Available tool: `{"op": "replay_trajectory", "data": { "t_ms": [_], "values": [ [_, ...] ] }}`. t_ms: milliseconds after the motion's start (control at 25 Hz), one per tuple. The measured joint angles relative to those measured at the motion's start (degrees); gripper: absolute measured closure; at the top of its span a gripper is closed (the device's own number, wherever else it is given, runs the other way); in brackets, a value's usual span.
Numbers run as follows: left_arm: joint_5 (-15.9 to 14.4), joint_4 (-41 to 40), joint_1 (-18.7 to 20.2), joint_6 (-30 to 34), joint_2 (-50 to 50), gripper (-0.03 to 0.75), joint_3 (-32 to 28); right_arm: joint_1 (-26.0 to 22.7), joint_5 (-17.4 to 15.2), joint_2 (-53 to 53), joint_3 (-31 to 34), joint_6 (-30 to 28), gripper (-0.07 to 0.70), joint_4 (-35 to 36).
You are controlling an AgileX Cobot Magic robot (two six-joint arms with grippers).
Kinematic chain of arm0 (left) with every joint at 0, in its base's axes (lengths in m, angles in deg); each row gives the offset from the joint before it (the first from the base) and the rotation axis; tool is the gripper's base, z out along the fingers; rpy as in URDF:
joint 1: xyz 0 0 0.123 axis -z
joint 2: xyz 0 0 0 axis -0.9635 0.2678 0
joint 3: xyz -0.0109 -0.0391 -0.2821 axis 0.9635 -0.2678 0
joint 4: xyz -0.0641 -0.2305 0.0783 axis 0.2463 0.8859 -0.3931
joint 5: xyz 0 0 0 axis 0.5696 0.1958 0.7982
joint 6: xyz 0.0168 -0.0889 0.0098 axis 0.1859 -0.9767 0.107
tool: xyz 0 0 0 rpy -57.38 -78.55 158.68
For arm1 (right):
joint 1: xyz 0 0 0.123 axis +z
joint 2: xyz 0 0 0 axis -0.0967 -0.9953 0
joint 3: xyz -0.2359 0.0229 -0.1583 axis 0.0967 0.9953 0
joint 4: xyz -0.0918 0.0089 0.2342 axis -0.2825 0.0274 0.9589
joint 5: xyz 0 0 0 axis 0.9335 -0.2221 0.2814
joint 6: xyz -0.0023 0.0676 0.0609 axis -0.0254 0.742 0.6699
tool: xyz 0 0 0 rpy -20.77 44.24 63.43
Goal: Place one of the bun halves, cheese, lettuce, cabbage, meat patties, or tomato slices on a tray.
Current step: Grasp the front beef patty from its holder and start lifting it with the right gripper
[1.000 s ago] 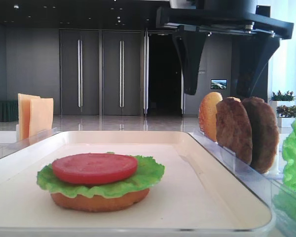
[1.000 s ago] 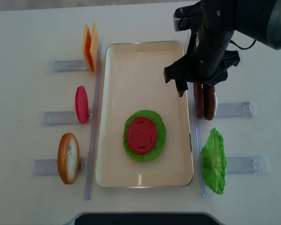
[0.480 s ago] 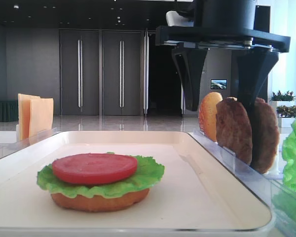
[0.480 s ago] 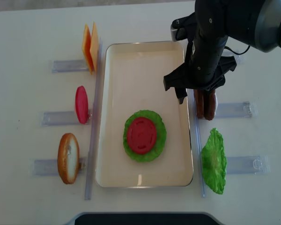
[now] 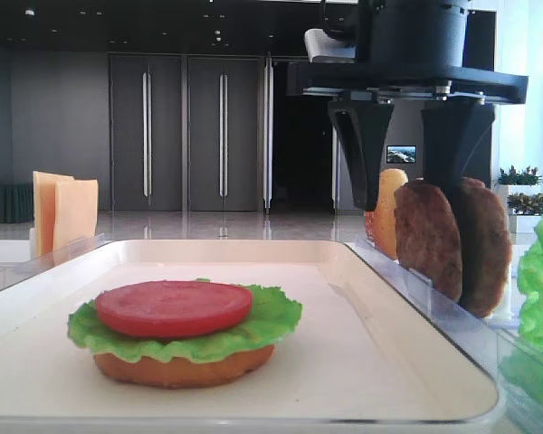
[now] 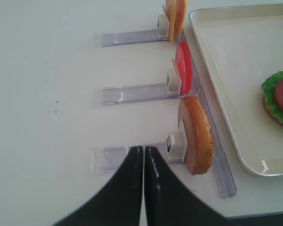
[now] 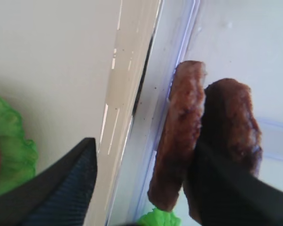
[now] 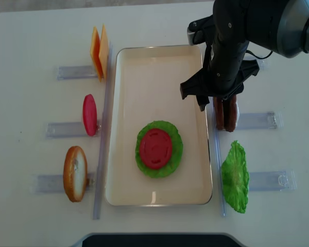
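Right gripper [image 5: 405, 172] hangs at upper right of the low front view, jaws apart and straddling the nearer of the two meat patties [image 5: 428, 237]. One finger sits on the tray side of that patty; the other goes down between the two patties. In the right wrist view the dark finger [image 7: 226, 188] at lower right overlaps the gap between the patties [image 7: 179, 136], while the other finger stands clear at lower left above the tray rim. No firm pinch is visible: jaws apart, patty between them, not yet clamped.

Both patties stand on edge in a clear rack [image 8: 255, 120] just right of the tray [image 8: 144, 77], at centre right of the overhead view.

On the tray [image 5: 362, 362]: bun half at bottom, lettuce [image 8: 172, 154] over it, tomato slice [image 8: 155, 148] on top, lying below centre.

Left of the tray, each upright in a rack: cheese [image 8: 99, 51] upper left, a second tomato slice [image 8: 89, 114] mid left, a bun half [image 8: 75, 173] lower left. A loose lettuce leaf [image 8: 235, 177] stands lower right.

Left gripper [image 6: 144, 155] points up from the bottom of its wrist view, fingers pressed together with nothing between, above the table [image 6: 47, 84] just left of the bun rack.
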Motion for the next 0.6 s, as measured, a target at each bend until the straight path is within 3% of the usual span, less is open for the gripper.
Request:
{"op": "replay_trajectory", "data": {
  "t_ms": [200,600],
  "values": [
    [0.0,0.0,0.0,0.0,0.0,0.716,0.0,-1.0,0.1,0.0,0.0,0.0,0.263,-0.1],
    [0.0,0.0,0.0,0.0,0.0,0.716,0.0,-1.0,0.0,0.0,0.0,0.0,0.454,-0.8]
  ]
}}
